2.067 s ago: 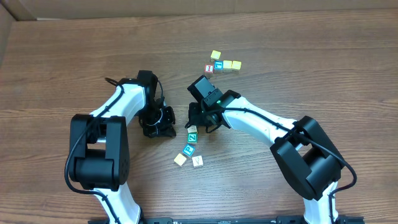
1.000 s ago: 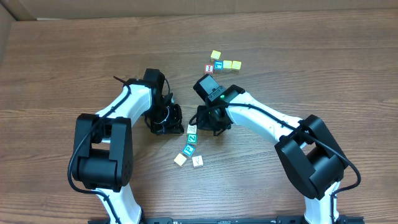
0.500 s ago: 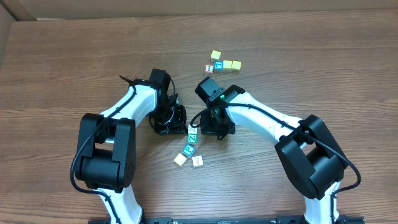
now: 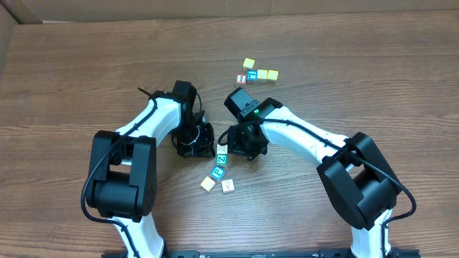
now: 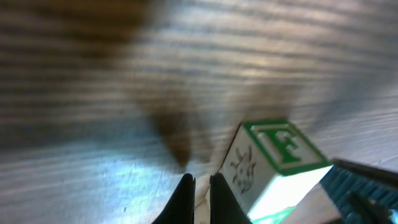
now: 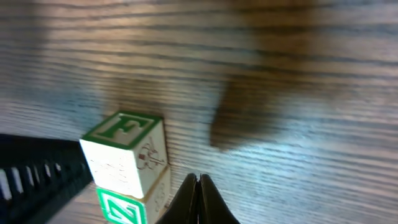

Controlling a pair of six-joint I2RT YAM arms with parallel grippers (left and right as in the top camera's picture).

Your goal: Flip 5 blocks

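Blocks, five small wooden letter cubes, sit in a short ragged line near the middle of the brown wood-grain table, and both arms crowd the top of that line. On the left, the left gripper hovers low, black fingers pinched together on nothing, tips just beside the white cube with the green letter F. That cube touches a second green-faced cube; whether it rests on it or only against it, I cannot tell. On the right, the right gripper mirrors its partner: fingers clamped together, empty, tips just beside the same cube. My read: these are light, hard and rigid, with smooth painted faces that may skid on the wood, so grasp across two opposite side faces, or tip one by a top edge. Farther back, well apart, yellow cubes lie near a red-faced cube.
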